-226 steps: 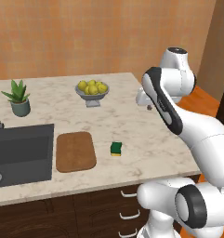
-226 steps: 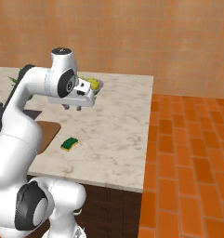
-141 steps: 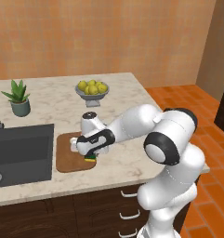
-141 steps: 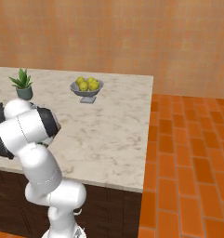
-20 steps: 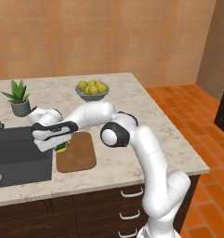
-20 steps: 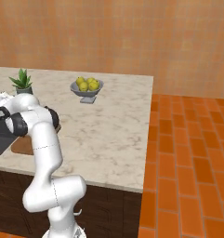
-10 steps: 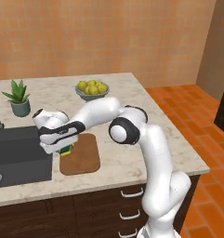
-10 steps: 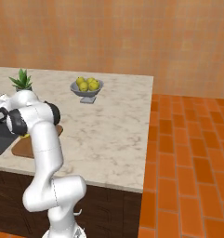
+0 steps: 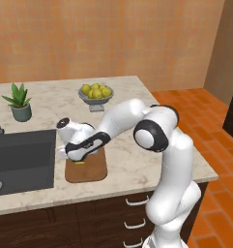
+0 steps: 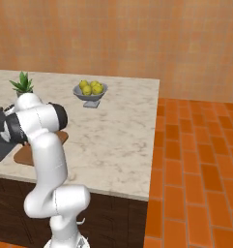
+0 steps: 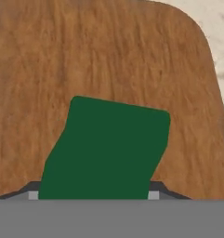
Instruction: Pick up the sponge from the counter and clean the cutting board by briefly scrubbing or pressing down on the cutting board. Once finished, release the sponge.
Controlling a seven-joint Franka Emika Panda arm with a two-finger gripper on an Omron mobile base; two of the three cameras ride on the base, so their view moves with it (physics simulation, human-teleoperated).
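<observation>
From the left base view the gripper (image 9: 78,157) sits low over the cutting board (image 9: 86,169) near the counter's (image 9: 132,164) front edge, while the hand view shows it clasping the sponge (image 11: 106,148) against the wood.

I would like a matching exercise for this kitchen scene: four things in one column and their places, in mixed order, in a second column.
Things:
1. sponge
2. cutting board
3. bowl of lemons
4. potted plant

Places:
A. behind the sink, at the far left of the counter
B. over the board, at the gripper
C. flat on the counter beside the sink
D. near the counter's back edge, towards the wall

Pairs: 1-B, 2-C, 3-D, 4-A
</observation>
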